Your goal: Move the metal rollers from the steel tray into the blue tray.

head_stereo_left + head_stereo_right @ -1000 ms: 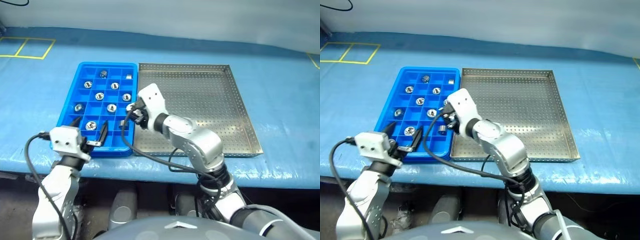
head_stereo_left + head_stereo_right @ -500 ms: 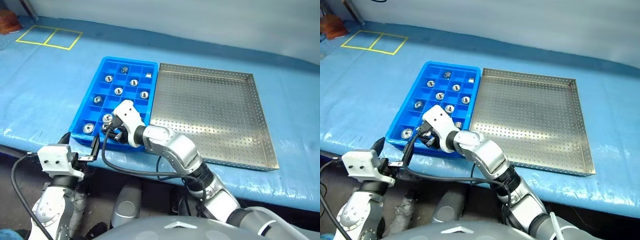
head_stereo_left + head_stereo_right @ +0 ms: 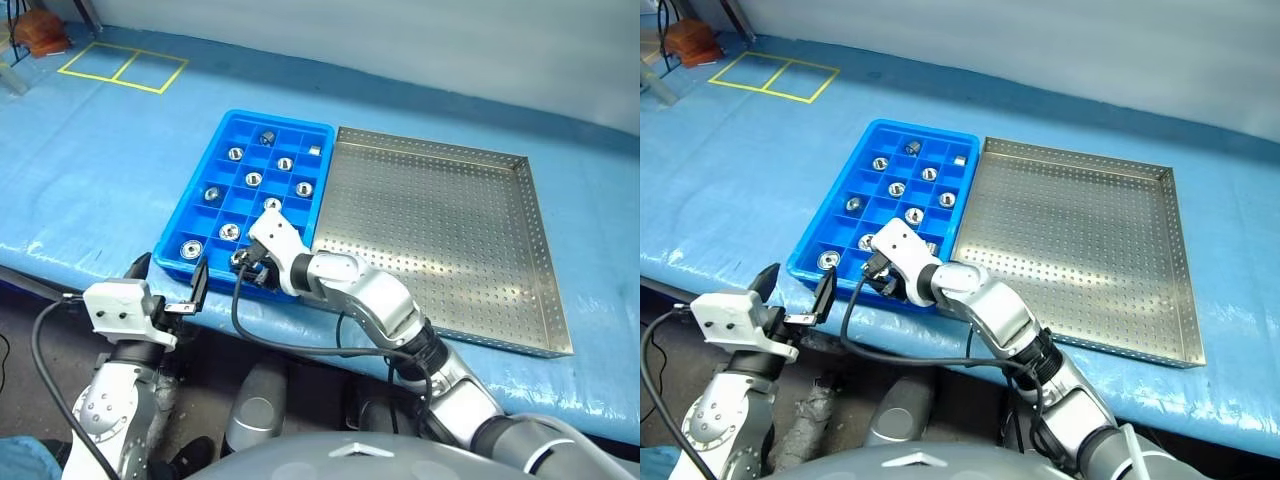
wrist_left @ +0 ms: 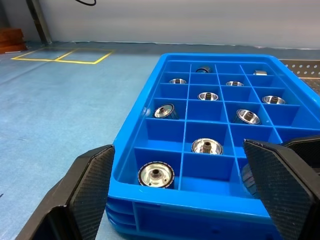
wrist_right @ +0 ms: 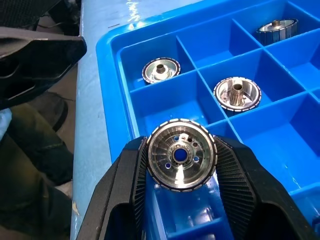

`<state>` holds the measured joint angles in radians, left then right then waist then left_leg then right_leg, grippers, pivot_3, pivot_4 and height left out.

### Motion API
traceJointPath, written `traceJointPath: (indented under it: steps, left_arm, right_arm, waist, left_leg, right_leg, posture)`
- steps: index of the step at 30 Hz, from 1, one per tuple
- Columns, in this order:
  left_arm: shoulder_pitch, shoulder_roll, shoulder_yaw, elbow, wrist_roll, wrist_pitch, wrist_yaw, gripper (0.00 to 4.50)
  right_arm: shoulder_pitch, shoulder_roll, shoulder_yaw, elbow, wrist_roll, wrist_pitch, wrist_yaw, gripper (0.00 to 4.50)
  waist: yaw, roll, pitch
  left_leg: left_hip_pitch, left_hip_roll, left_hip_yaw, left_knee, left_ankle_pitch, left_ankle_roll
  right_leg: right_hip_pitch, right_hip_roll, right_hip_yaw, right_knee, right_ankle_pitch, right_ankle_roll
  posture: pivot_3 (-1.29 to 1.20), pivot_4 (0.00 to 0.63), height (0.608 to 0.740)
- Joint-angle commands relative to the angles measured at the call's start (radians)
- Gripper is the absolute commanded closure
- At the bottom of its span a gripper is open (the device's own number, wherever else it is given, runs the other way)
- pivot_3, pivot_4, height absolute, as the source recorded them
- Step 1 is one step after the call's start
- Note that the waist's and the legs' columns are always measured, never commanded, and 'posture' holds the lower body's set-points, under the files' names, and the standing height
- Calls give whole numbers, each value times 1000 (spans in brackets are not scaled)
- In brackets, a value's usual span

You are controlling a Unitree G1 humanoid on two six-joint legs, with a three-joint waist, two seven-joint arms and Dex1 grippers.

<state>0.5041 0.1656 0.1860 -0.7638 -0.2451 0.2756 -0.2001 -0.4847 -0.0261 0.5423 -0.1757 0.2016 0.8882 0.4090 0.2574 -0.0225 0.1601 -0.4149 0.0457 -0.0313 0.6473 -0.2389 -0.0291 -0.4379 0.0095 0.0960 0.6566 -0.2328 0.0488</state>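
Note:
The blue tray (image 3: 222, 176) lies left of the steel tray (image 3: 440, 235), rim to rim. Several metal rollers sit singly in its compartments, such as one at the far end (image 3: 266, 137) and one in the near left corner (image 3: 187, 248). My right gripper (image 3: 248, 268) hangs over the tray's near row, shut on a roller (image 5: 182, 155) whose flat face looks at the wrist camera, just above a compartment. My left gripper (image 3: 170, 280) stands open and level just off the tray's near left corner, holding nothing. The steel tray's perforated floor is bare where it shows.
Both trays rest on a table under a blue cover (image 3: 90, 150), whose front edge runs just below the blue tray. Yellow tape marks (image 3: 122, 68) lie at the far left. My right arm (image 3: 370, 300) crosses the steel tray's near left corner.
The camera has swung left, shifting the whole picture. My right gripper has come down and nearer with the roller, from the blue tray's right side to its near row. The left gripper has moved sideways.

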Motion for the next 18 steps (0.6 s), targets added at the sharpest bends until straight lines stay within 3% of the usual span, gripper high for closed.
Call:
traceJointPath:
  steps: [1,2,5,13,18]
  left_arm:
    - [-19,20,-4,-14,-4,0,-12,0]
    - [-29,26,-5,-12,-6,6,-15,0]
    - [-58,48,-7,-5,-18,22,-32,0]
    - [-201,125,-31,36,-52,88,-93,0]
    - [-331,150,-66,122,-33,91,-111,0]
  right_arm:
    - [15,-14,24,-16,-10,41,4,2828]
    - [16,-16,24,-22,-12,37,3,2095]
    - [26,-10,0,-52,-16,21,-16,1275]
    - [128,0,-173,-227,37,-90,-46,1275]
    - [272,-16,-292,-363,73,-180,-71,1275]
  waist:
    - [1,0,0]
    - [1,0,0]
    - [-1,0,0]
    - [-26,0,0]
    - [-94,0,0]
  left_leg:
    - [0,0,0,0,0,0]
    - [0,0,0,0,0,0]
    - [0,0,0,0,0,0]
    - [-2,0,0,1,1,-1]
    - [1,0,0,2,0,-1]
  right_leg:
    - [-2,0,0,0,0,0]
    - [-2,0,0,0,0,0]
    - [-2,0,0,0,0,0]
    - [1,0,0,1,0,1]
    - [6,0,0,-1,1,1]
  posture:
    - [467,150,740]
    - [458,150,740]
    - [421,150,740]
    - [290,150,740]
    - [183,150,740]
